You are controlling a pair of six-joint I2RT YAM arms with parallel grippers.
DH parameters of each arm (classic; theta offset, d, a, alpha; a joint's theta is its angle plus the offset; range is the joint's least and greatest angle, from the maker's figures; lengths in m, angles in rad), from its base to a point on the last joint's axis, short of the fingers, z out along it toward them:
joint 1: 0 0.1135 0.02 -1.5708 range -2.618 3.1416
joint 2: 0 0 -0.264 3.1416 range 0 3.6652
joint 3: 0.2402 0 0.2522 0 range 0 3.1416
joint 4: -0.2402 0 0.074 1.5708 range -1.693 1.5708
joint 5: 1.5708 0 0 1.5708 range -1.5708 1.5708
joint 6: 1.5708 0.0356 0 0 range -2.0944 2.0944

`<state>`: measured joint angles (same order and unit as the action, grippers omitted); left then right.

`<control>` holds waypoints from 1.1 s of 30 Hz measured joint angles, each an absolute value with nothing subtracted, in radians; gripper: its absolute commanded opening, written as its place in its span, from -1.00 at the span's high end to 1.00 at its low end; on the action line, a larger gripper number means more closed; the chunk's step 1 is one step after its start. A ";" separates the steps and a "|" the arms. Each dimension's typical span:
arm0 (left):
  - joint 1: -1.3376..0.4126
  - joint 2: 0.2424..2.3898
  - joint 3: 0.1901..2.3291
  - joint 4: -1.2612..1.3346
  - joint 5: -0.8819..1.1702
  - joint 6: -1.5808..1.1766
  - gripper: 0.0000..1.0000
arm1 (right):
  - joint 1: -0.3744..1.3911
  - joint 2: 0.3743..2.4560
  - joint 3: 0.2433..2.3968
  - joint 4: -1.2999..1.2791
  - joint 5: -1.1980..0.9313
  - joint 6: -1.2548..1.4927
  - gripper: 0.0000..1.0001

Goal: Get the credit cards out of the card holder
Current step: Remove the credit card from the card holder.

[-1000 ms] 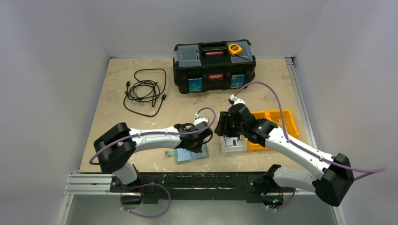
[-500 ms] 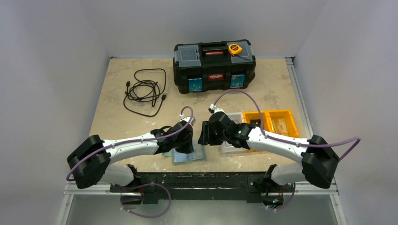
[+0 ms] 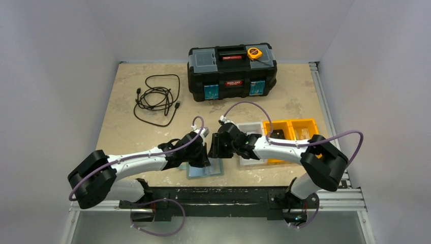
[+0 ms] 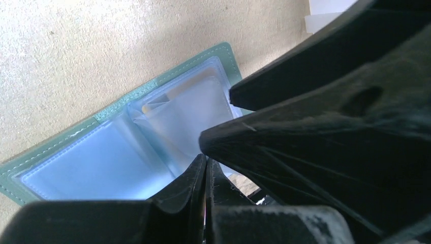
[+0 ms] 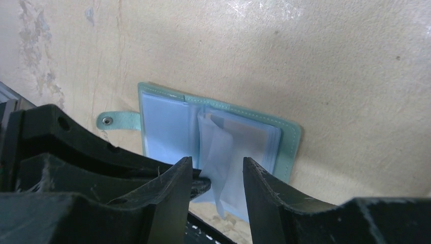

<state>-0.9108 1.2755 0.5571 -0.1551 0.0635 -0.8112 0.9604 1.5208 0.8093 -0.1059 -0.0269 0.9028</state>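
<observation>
Card holder (image 3: 207, 170) lies open and flat on the tabletop (image 3: 127, 127) at the near edge, between the two arms, with its pale blue pockets facing up. Its snap tab (image 5: 118, 121) sticks out to the side. Left claw (image 4: 205, 161) is fully closed, tips together, pinching a clear sleeve and holding it up. Right claw (image 5: 213, 170) is partly open just above the holder. The clear sleeve (image 5: 218, 152) stands up between its fingers and is not pinched by them. Just right of the holder is a white bin (image 3: 249, 128), half hidden by the right arm, then an orange bin (image 3: 310, 124). A black card (image 3: 277, 134) and a tan card (image 3: 304, 133) seem to lie in the orange bin's compartments, too small to be sure. A black toolbox (image 3: 232, 76) sits at the far edge with a tape measure (image 3: 254, 53) on its lid. A coiled black cable (image 3: 156, 99) is at the far left.
</observation>
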 measured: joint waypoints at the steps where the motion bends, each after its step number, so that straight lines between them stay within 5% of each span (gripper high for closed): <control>1: -0.910 1.275 0.555 -0.151 0.068 -0.811 1.00 | 0.960 1.532 0.809 -0.097 -0.030 0.905 0.17; 10: -0.908 1.246 0.541 -0.152 0.078 -0.812 0.44 | 0.960 1.566 0.809 -0.051 -0.057 0.924 0.16; 33: -0.905 0.780 0.592 -0.780 -0.176 -0.931 0.48 | 1.095 1.733 0.975 -0.010 -0.105 0.961 0.10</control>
